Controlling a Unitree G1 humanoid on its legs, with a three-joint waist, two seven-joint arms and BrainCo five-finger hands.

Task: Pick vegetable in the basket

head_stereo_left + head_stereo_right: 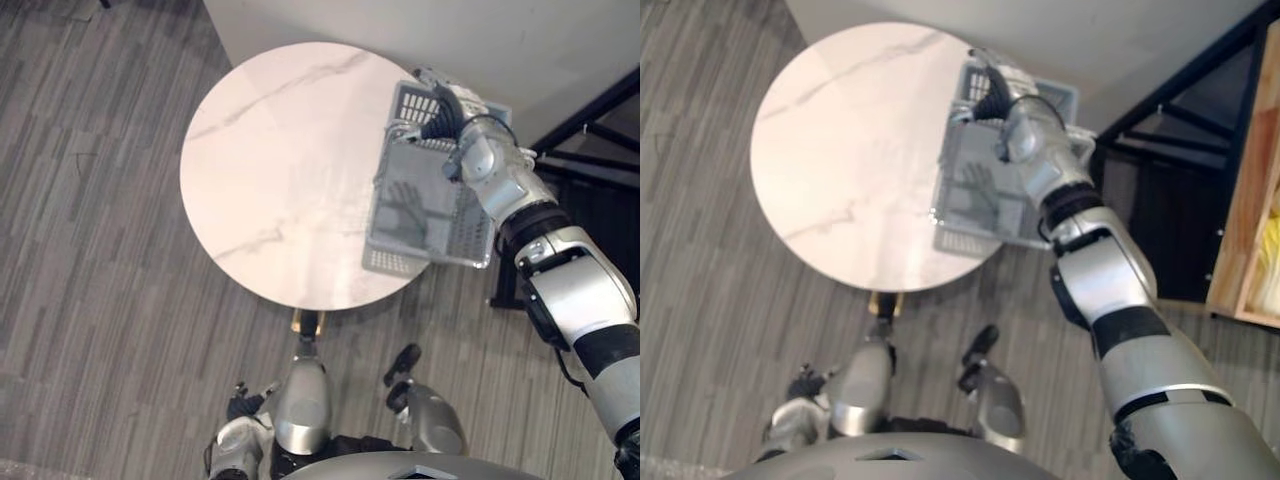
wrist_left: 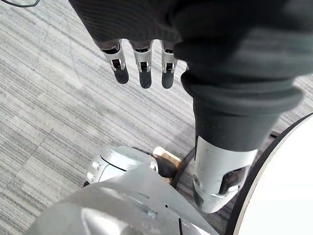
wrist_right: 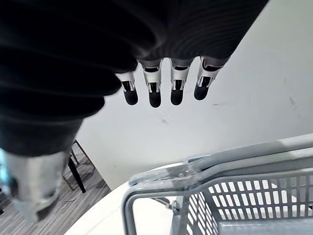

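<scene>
A grey slatted plastic basket (image 1: 430, 215) stands at the right edge of the round white marble table (image 1: 280, 170), partly overhanging it. I see no vegetable inside, just the hand's shadow on its floor. My right hand (image 1: 441, 112) hovers over the basket's far end. In the right wrist view its fingers (image 3: 154, 85) are straight and hold nothing, above the basket's rim and handle (image 3: 195, 171). My left hand (image 2: 142, 56) hangs low beside the table's near edge, over the floor, with its fingers straight and empty.
A white wall (image 1: 500, 40) runs just behind the table and basket. A black metal frame (image 1: 590, 130) stands to the right, and a wooden shelf (image 1: 1240, 200) stands beyond it. Grey plank floor (image 1: 90, 220) surrounds the table.
</scene>
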